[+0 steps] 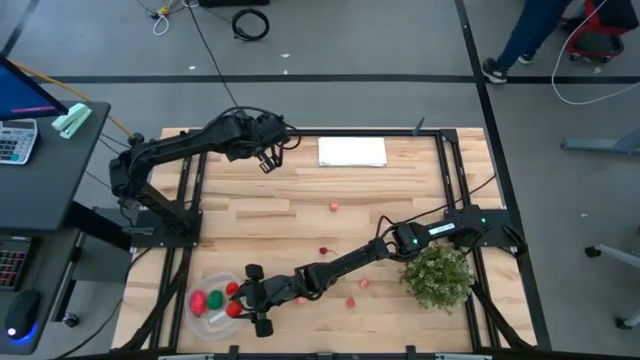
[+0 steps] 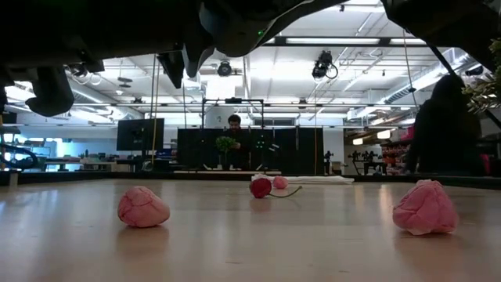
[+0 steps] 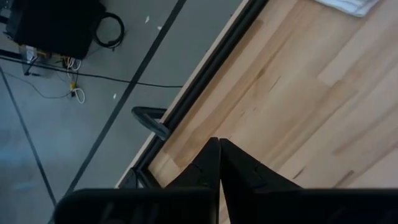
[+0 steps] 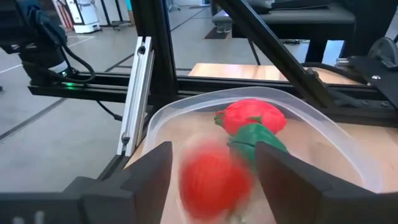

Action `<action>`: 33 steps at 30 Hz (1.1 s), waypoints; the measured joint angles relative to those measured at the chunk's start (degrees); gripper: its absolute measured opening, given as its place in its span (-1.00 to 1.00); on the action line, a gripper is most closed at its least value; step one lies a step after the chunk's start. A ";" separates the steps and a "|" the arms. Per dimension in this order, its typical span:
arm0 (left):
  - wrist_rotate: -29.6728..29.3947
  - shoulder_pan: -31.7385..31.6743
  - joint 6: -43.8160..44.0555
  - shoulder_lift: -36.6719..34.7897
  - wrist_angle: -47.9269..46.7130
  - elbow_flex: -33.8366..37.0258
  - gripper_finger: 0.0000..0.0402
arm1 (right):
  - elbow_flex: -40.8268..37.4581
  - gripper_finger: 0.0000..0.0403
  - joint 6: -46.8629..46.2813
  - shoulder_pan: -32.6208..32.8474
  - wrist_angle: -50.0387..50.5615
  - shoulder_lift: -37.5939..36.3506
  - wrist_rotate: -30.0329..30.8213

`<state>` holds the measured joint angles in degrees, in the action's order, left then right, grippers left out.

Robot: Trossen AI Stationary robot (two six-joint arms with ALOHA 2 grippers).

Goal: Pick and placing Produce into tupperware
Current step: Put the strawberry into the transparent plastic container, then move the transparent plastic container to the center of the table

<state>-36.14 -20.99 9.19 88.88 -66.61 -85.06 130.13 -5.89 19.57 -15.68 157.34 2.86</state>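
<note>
My right gripper (image 4: 214, 180) hangs over the tub (image 1: 205, 320) at the table's near left corner, jaws wide, a red fruit (image 4: 212, 175) blurred between them; a red piece (image 4: 252, 115) and a green piece (image 4: 256, 140) already lie inside; several pink pieces (image 1: 351, 301) wait on open boards; my left gripper (image 3: 219, 163), pinched shut, idles near the far edge.

Open-plan robotics lab: wooden table (image 1: 300, 215) in aluminium framing (image 1: 190, 190), floor cables (image 1: 250, 22), ceiling strip lights (image 2: 329, 39), monitors (image 2: 141, 133).
</note>
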 joint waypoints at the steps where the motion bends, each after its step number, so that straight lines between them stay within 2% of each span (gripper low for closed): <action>1: 0.00 -0.19 0.00 0.00 0.00 0.00 -0.95 | 0.00 0.22 -0.02 -0.02 0.02 0.00 -0.03; 7: 0.01 -0.46 0.00 0.00 -0.02 0.00 -0.93 | 0.00 0.40 -1.44 -0.86 2.37 0.00 0.09; 12: 0.04 0.44 -2.35 -0.18 -2.11 0.00 -0.87 | -0.07 0.44 -1.52 -1.78 4.09 -1.04 1.63; 17: 0.09 2.76 -2.16 -2.96 -10.82 -0.02 -0.89 | -0.04 0.41 -1.84 -2.22 16.25 -5.98 1.76; 23: 1.12 9.23 11.80 -10.43 -23.81 -0.08 -0.96 | -0.04 0.36 -2.10 -2.20 41.07 -12.72 1.77; 26: 10.65 14.66 18.94 -16.69 -21.76 0.22 -0.97 | -0.04 0.33 -3.48 -2.20 51.26 -15.64 1.76; 28: 16.40 19.13 22.42 -20.57 -20.79 0.11 -0.97 | -0.04 0.31 -4.64 -2.14 55.63 -17.24 1.78; 29: 17.44 21.88 24.99 -21.90 -21.10 0.11 -0.97 | -0.04 0.29 -5.03 -2.03 56.98 -17.86 1.78; 33: 17.02 33.89 40.12 -25.83 -23.38 0.27 -0.97 | -0.04 0.21 -6.39 -1.04 57.26 -19.13 2.36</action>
<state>-19.12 12.90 49.31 63.05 -89.99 -84.79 130.08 -12.28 18.53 41.58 138.20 5.22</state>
